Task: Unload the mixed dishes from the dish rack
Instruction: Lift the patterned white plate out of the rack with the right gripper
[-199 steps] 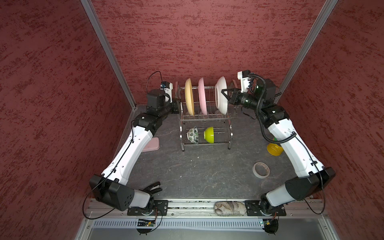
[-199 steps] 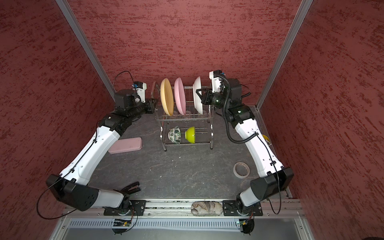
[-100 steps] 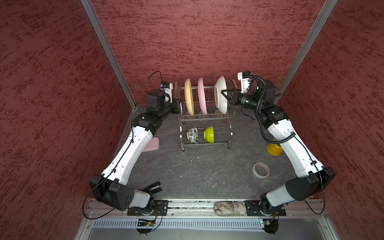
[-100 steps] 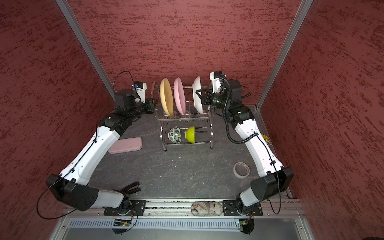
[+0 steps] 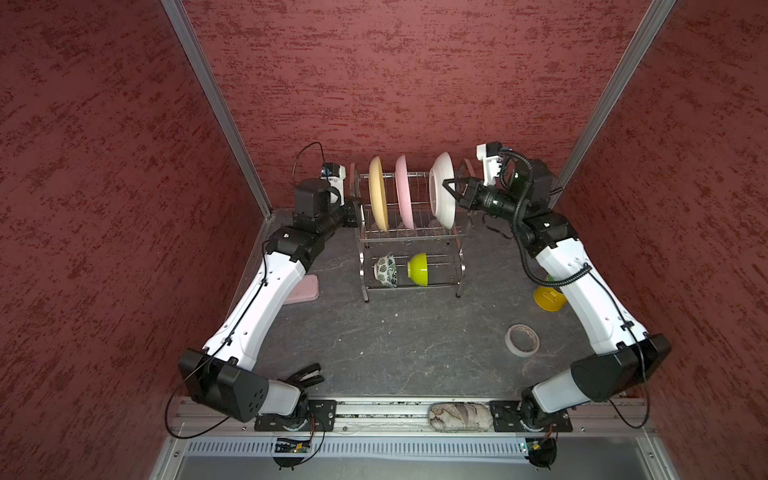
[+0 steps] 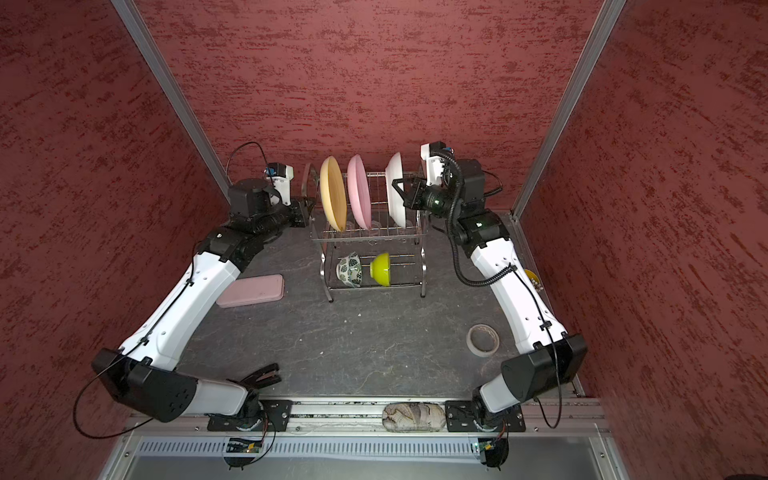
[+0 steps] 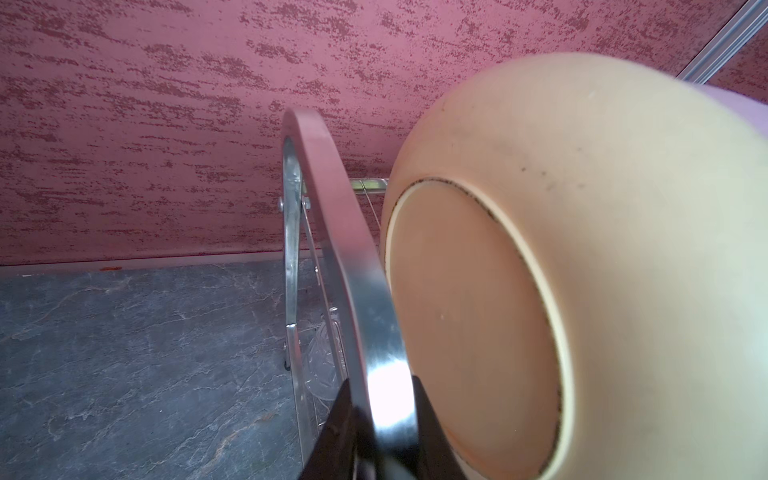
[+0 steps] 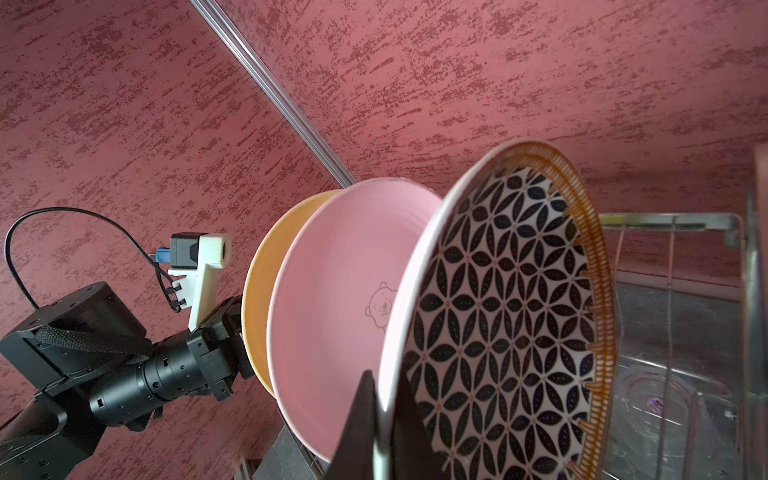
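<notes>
A tape roll [image 5: 522, 339] lies at 4 o'clock on the dark table [image 5: 395, 345]; farther back a yellow bucket [image 5: 549, 298] sits at 3 o'clock and a flat pink box [image 6: 251, 291] at 9 o'clock. The dish rack [image 5: 460, 266] stands at 12 o'clock: its lower tier holds a green-leaf bowl [image 5: 385, 270] and, at its 3 o'clock, a lime-green bowl [image 5: 417, 269], both tipped on edge. Upright in the upper tier, from 9 toward 3 o'clock, stand a tan-yellow plate [image 5: 377, 195], a pink plate [image 8: 332, 324] with a bear drawing and a white black-patterned plate [image 8: 498, 332]; a clear tumbler [image 8: 665, 399] shows through the wires near it. The left gripper [image 7: 382, 428] is clamped on the rack's arched handle [image 7: 332, 199] at 9 o'clock; the right gripper [image 8: 384, 432] pinches the patterned plate's rim from 3 o'clock
</notes>
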`<action>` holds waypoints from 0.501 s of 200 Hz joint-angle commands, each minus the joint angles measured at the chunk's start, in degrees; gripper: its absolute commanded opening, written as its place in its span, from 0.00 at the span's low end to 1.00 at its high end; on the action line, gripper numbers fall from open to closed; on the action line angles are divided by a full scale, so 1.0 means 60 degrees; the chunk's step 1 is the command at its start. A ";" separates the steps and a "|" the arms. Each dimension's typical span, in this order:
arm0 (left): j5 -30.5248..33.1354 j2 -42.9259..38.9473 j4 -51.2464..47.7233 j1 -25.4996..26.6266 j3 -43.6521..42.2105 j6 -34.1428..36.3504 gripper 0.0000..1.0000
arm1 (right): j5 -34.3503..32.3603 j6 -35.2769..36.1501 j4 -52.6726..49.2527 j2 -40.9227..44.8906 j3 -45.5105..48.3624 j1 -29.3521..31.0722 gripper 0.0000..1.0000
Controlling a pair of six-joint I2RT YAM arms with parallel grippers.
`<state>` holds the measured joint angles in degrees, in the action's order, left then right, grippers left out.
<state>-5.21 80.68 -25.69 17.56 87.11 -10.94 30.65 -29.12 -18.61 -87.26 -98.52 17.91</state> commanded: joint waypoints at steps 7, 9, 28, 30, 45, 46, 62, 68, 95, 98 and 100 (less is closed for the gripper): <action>0.0103 0.0000 0.0216 -0.0056 -0.0046 -0.0741 0.09 | 0.0442 -0.0163 0.0685 0.0416 -0.0532 -0.0026 0.00; 0.0113 -0.0004 0.0215 -0.0056 -0.0046 -0.0740 0.09 | 0.0450 -0.0169 0.0685 0.0403 -0.0548 -0.0026 0.00; 0.0137 0.0002 0.0218 -0.0056 -0.0046 -0.0726 0.09 | 0.0523 -0.0188 0.0670 0.0354 -0.0735 -0.0029 0.00; 0.0137 0.0004 0.0223 -0.0056 -0.0046 -0.0726 0.09 | 0.0532 -0.0186 0.0670 0.0351 -0.0748 -0.0027 0.00; 0.0138 0.0029 0.0205 -0.0056 -0.0031 -0.0726 0.09 | 0.0623 -0.0199 0.0683 0.0294 -0.0894 -0.0030 0.00; 0.0137 0.0029 0.0208 -0.0056 -0.0024 -0.0726 0.09 | 0.0628 -0.0199 0.0676 0.0292 -0.0916 -0.0028 0.00; 0.0139 0.0029 0.0192 -0.0056 -0.0017 -0.0703 0.09 | 0.0752 -0.0227 0.0685 0.0222 -0.1093 -0.0038 0.00; 0.0152 0.0029 0.0195 -0.0056 -0.0017 -0.0711 0.09 | 0.0790 -0.0222 0.0681 0.0193 -0.1160 -0.0028 0.00; 0.0182 0.0036 0.0184 -0.0056 -0.0031 -0.0693 0.09 | 0.0993 -0.0273 0.0698 0.0060 -0.1453 -0.0041 0.00; 0.0182 0.0030 0.0188 -0.0056 -0.0022 -0.0694 0.09 | 0.1006 -0.0273 0.0699 0.0046 -0.1493 -0.0041 0.00; 0.0185 0.0029 0.0190 -0.0063 -0.0022 -0.0696 0.09 | 0.1023 -0.0262 0.0699 0.0032 -0.1520 -0.0030 0.00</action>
<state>-4.89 80.68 -25.69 17.58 87.11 -10.57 33.69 -30.57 -20.88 -87.68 -102.74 17.87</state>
